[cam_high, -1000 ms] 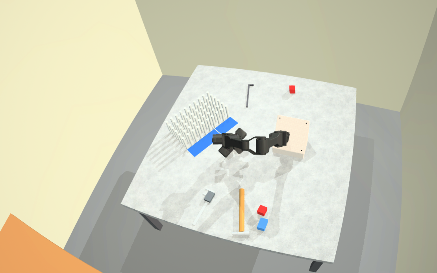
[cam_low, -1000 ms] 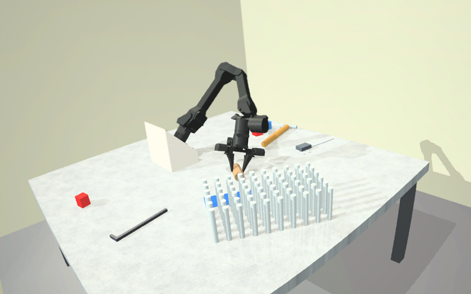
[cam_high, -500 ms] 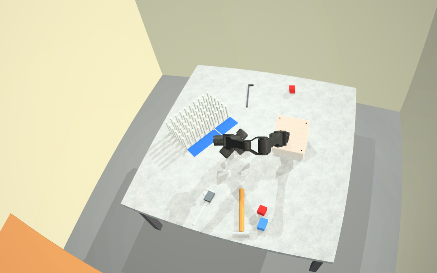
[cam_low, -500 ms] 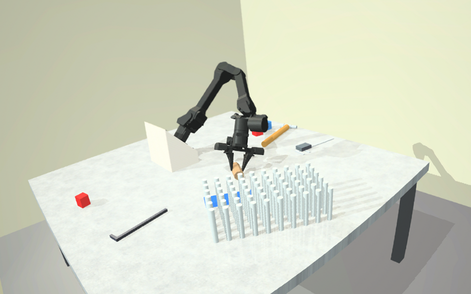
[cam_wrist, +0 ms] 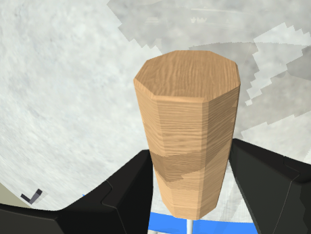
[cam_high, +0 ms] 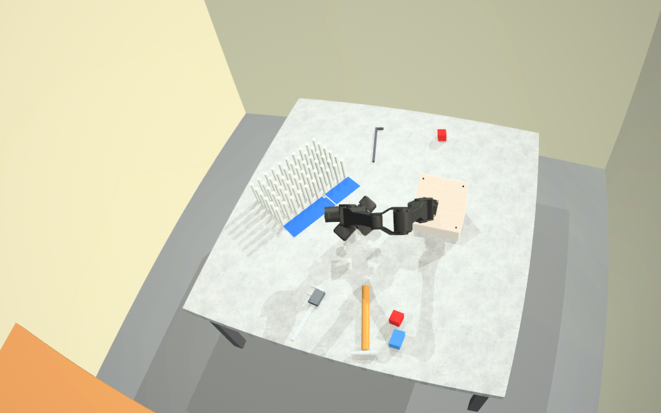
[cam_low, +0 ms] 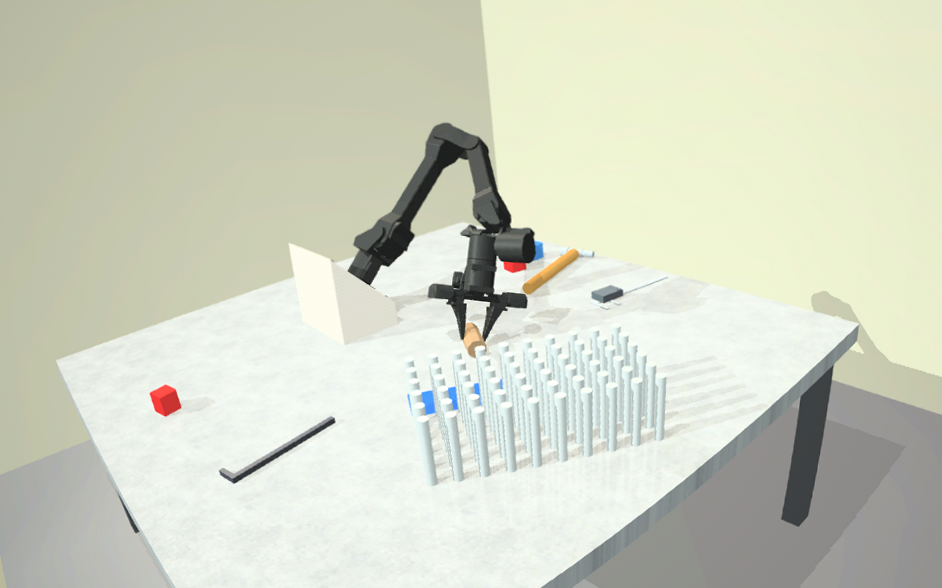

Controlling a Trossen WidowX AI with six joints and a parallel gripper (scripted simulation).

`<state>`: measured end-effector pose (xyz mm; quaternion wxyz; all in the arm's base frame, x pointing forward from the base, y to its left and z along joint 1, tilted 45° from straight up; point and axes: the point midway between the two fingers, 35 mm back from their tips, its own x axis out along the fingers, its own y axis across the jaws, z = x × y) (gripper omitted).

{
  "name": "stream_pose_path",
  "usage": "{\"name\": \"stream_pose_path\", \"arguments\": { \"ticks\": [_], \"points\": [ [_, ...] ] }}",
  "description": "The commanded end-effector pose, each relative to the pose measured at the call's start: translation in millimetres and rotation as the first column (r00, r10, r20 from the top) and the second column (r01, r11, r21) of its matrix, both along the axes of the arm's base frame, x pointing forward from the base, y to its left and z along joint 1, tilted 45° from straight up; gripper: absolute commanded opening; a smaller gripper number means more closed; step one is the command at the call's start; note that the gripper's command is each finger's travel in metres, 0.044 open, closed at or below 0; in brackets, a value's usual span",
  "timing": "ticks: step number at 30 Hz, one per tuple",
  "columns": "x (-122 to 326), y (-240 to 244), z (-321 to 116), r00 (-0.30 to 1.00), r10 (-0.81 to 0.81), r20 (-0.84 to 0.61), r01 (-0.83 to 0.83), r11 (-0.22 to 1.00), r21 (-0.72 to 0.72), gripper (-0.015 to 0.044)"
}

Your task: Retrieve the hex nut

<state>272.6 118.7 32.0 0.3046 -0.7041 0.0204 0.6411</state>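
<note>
The table [cam_high: 487, 272] [cam_low: 345, 539] [cam_wrist: 67, 67] carries the field of upright metal spacers [cam_high: 314, 147] [cam_low: 535, 433], slim posts that look easily tipped by a sideways brush. Along its front lies the blue strip [cam_high: 303, 221] [cam_low: 427, 402] [cam_wrist: 233, 227]. The end effector [cam_high: 355, 216] [cam_low: 473, 336] [cam_wrist: 190, 153] is closed on a faceted wooden handle [cam_low: 474, 340] [cam_wrist: 182, 128], one finger on each side. That thick, probably stiff and light grip seems the right place to hold; its flats should resist rolling, though smooth wood could twist under drag. A thin pale rod [cam_high: 331, 199] [cam_wrist: 190, 226] runs from it over the strip towards the field's front edge. The hex nut cannot be made out; presumably hard and light, it should slide readily, best caught from behind and drawn gently forward.
</note>
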Motion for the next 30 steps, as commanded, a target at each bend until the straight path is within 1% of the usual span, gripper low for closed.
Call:
{"name": "stream_pose_path", "arguments": {
  "ticks": [1,24,30],
  "points": [
    [-3.4,-1.0,0.0,1.000,-0.006,-0.002,0.006,1.000,-0.006,0.0000],
    [2.7,-11.6,13.5,1.000,-0.002,0.003,0.002,1.000,-0.007,0.0000],
    [-7.6,-10.8,19.2,1.000,-0.002,0.003,0.002,1.000,-0.007,0.0000]
  ]
}}
